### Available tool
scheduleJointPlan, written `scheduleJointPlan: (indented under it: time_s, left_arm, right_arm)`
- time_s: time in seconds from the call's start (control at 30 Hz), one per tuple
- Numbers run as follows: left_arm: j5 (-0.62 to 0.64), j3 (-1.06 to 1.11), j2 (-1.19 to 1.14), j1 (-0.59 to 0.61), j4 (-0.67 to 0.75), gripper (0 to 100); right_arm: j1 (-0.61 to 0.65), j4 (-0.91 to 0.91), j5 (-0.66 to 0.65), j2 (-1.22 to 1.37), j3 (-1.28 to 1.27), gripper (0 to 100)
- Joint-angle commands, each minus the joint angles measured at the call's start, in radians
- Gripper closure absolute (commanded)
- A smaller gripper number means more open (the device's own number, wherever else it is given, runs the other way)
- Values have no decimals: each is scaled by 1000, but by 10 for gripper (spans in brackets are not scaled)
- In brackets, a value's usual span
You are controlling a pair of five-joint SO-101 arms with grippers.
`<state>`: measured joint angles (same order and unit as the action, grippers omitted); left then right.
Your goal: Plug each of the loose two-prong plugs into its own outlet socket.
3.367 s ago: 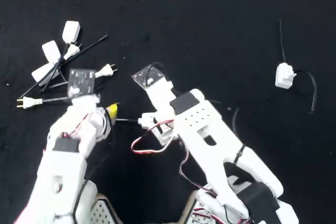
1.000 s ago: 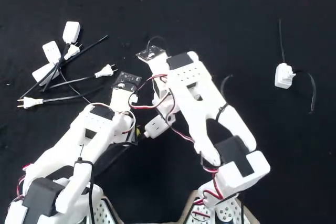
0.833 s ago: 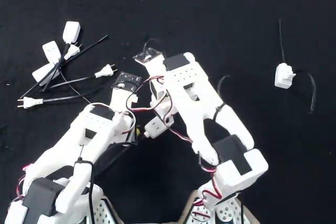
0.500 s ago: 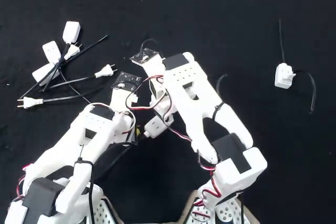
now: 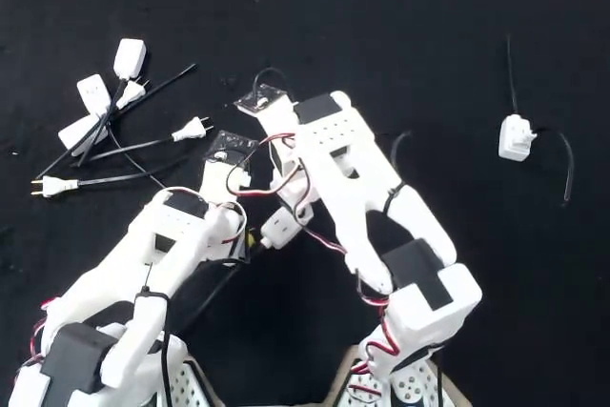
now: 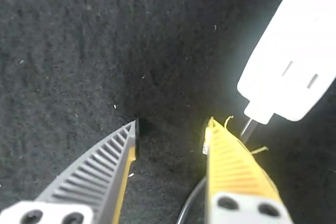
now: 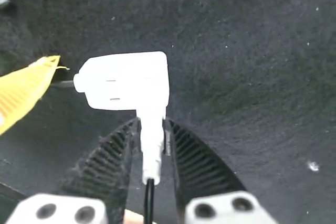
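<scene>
The right gripper [image 7: 152, 124] is shut tight on a thin white stem [image 7: 152, 156]. The stem sticks out of the long side of a white socket block [image 7: 126, 80]. A black cord [image 7: 149, 195] comes out of the stem's other end. The stem runs straight along the fingers, and the block's long side lies across them, like the top of a T. I cannot tell if the stem is a plug pushed in or just the block's own neck. The block's face with two slots looks at the wrist camera.

The left gripper [image 6: 172, 124] is open a fair way and holds nothing. The tip of its yellow finger [image 6: 231, 166] is just beside one short end of the block, where a thin grey bit [image 6: 249, 127] pokes out.

From above, the block lies on the black table [image 5: 429, 45] between the two arms, a bit slanted. Two loose plugs lie off on the left. The nearer plug [image 5: 195, 127] points its prongs toward the arms. The farther plug [image 5: 52, 186] points its prongs out toward the table's left edge. A bunch of white sockets [image 5: 93, 92] lies behind them. One more socket [image 5: 517, 137] sits well apart on the right.
</scene>
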<state>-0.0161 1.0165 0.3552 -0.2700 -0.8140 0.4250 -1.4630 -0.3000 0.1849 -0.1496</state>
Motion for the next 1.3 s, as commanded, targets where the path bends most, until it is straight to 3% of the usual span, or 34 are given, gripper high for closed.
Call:
scheduleJointPlan:
  time_s: [0.0, 0.67, 0.97, 1.27]
  left_arm:
    - [-12, -12, 15, -30, -6, 780]
    - [-9, -12, 15, -30, -6, 780]
    - [-9, -12, 15, -30, -6, 780]
    - [-6, -12, 15, -28, -6, 780]
  right_arm:
    - [15, -81, -2, -44, 105, 988]
    - [17, -5, -9, 73, 124, 988]
    - [86, -14, -35, 77, 120, 988]
    - [80, 52, -38, 56, 12, 988]
